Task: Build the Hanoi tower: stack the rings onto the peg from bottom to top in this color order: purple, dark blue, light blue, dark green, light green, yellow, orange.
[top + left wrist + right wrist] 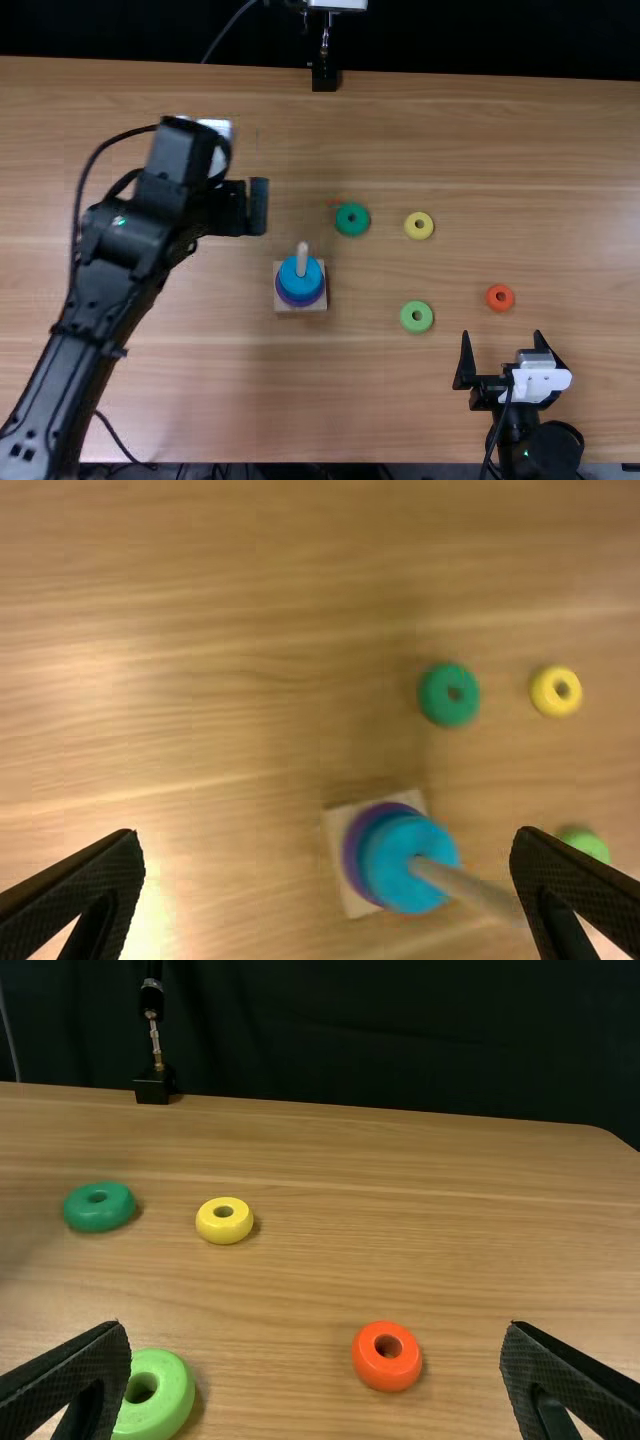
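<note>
A black backdrop (480, 40) closes off the top of the top view behind the light brown bench (470, 130). Just left of centre, the peg (302, 258) stands upright on its square base (300, 309), carrying the purple ring (303, 303) lowest, then the dark blue ring (367, 848), with the light blue ring (297, 286) uppermost. Right of it lie the dark green ring (343, 225) and yellow ring (411, 230), and lower down the light green ring (408, 323) and orange ring (493, 303). The left tool (260, 207), upper left of the peg, has its fingers apart; the right tool (502, 340), lower right, is spread wide too.
</note>
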Controlling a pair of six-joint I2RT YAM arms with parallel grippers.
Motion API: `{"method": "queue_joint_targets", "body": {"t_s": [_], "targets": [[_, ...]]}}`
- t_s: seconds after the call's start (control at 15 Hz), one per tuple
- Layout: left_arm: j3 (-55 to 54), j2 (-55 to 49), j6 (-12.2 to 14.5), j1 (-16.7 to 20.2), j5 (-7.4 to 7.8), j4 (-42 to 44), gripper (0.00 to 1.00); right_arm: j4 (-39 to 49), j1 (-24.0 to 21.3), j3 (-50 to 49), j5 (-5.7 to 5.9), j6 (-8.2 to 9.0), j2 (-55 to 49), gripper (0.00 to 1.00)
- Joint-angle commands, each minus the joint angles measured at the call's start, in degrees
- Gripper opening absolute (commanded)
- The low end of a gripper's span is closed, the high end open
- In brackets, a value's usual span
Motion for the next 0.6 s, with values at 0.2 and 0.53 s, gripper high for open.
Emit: {"method": "queue_joint_targets", "body": {"t_s": [0.2,0.53], "targets": [[-14.14,-13.62,0.51,10.82,-0.57,2.73,1.0,-3.74,-0.24,-2.87,0.52,-0.16,-1.06,1.0],[-39.46,-31.9,0.51,15.04,-0.78,28.57,1.0,-3.74,-0.24,-2.87,0.52,-0.16,-1.06,1.0]]}}
